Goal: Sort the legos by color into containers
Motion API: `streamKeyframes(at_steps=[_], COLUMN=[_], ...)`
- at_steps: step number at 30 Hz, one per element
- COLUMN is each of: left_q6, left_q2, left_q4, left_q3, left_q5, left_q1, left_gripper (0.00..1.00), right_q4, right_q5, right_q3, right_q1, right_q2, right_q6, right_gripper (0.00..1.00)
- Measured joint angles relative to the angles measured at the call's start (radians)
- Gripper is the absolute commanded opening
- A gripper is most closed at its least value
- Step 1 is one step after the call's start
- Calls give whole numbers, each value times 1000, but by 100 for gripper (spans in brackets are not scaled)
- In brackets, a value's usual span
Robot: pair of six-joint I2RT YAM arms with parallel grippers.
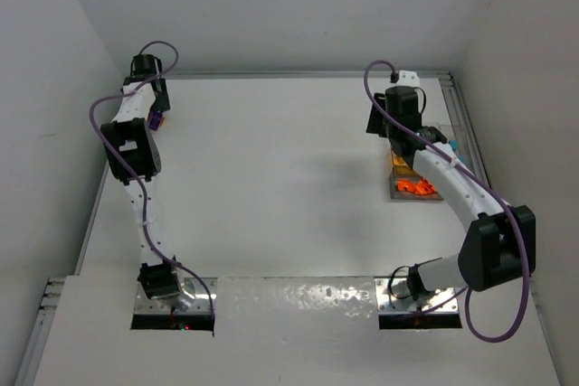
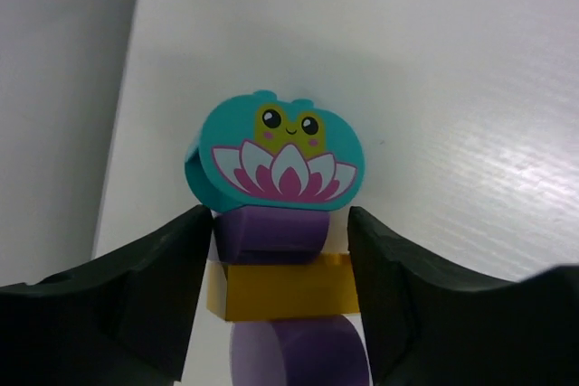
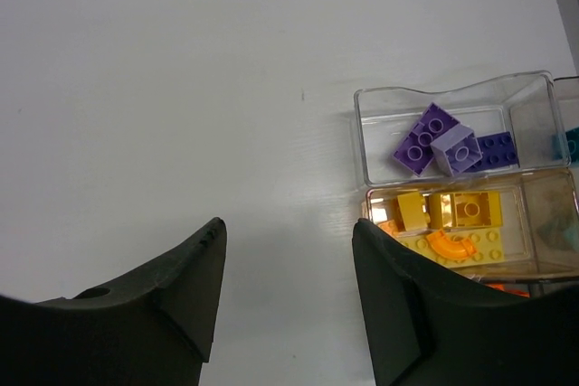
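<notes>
1. Legos [image 2: 282, 250] stacked four high sit between the left claw [image 2: 280, 219] fingers, jaws closing on the yellow brick [image 2: 285, 288]. Left arm [image 1: 136, 178] is stretched to the far-left table [image 1: 271, 178] corner.
2. Right claw [image 3: 288, 232] is open and empty, hovering over the table.
3. Containers [image 3: 358, 124] sit ahead-right of it: purple bricks [image 3: 425, 137] in the farther bin, yellow and orange pieces [image 3: 452, 223] in the nearer.
4. Stack, outward from the left claw: purple, yellow, purple, teal frog-on-lotus brick [image 2: 276, 155].

the teal lego [image 2: 226, 146] in mid-frame is showing a yellow frog [image 2: 289, 126] on a pink-and-white lotus [image 2: 285, 178], with purple legos [image 2: 267, 232] and a yellow lego [image 2: 285, 288] below it.
</notes>
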Motion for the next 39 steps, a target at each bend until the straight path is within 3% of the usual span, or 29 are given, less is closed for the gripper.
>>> streamKeyframes(at_steps=[4,8,11,12,19,26,34,39], left_q6=[-2,-10,-16,-21,-54,-38,55,109], left_q2=[-2,-12,-15,-18,-81,-292,-515,-531], left_q4=[0,-1,-8,-12,-77,-124,-140,-190], left_q3=[-36,-43,-44,-45,-65,-73,-120,-170], left_q5=[3,16,26,32,151,429,690,786], left_q1=[0,0,1,1,-1,-47,-237,-254], left_gripper=[43,23,2,0,0,0,0,0], right_q4=[1,0,-3,-5,-14,40,183,204], right_q5=[0,0,0,-1,-76,-333,-513,-551], right_q3=[5,11,18,21,27,37,117,146], right_q1=[3,3,3,3,27,166,185,186], right_q2=[0,0,0,0,0,21,118,130], right_q6=[-3,-8,-11,-14,-81,-228,-172,-140], right_gripper=[58,58,58,58,58,59,59,59])
